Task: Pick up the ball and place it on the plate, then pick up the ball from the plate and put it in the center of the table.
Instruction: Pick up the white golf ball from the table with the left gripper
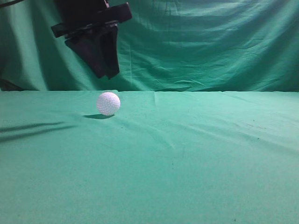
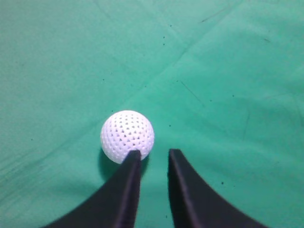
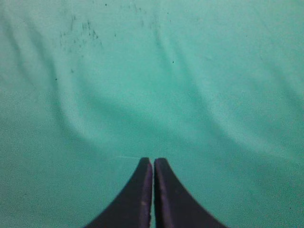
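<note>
The small white dimpled ball (image 1: 108, 103) rests on the green cloth table (image 1: 187, 154), left of the middle and toward the back. My left gripper (image 1: 106, 73) hangs in the air just above the ball without touching it. In the left wrist view its jaws (image 2: 154, 153) are a little apart and empty, and the ball (image 2: 127, 135) lies on the cloth just beyond the left fingertip. My right gripper (image 3: 153, 161) is shut on nothing above bare cloth and does not show in the exterior view. No plate is in view.
A draped green cloth backdrop (image 1: 210, 42) hangs behind the table's far edge. Arm shadows fall on the cloth at the left (image 1: 32, 128). The cloth has shallow wrinkles near the middle.
</note>
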You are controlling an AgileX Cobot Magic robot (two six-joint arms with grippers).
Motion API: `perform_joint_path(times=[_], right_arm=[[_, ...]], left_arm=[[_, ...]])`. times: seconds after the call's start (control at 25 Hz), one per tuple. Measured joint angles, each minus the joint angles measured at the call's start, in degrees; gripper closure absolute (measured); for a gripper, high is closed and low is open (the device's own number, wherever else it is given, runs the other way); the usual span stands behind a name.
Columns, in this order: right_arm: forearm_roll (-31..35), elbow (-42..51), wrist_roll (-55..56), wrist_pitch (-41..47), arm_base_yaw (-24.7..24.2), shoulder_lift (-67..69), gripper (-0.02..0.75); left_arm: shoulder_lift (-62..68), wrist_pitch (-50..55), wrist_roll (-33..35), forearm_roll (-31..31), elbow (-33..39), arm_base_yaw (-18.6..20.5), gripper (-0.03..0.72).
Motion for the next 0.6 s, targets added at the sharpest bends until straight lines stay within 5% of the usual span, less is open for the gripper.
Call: perform_joint_path(times=[0.24, 0.32, 0.6], right_arm=[[0.0, 0.0, 0.0, -0.6, 0.0, 0.3, 0.738], [0.1, 0.0, 0.0, -0.7, 0.0, 0.3, 0.738], [0.6, 0.0, 0.0, -0.8, 0.0, 0.3, 0.738]], left_arm=[[1.7, -3.2, -2.2, 0.6, -0.1, 0.0, 0.111], [2.7, -4.1, -2.7, 0.6, -0.1, 0.0, 0.035], [6.2, -5.0, -2.7, 1.9, -0.9, 0.0, 0.107]])
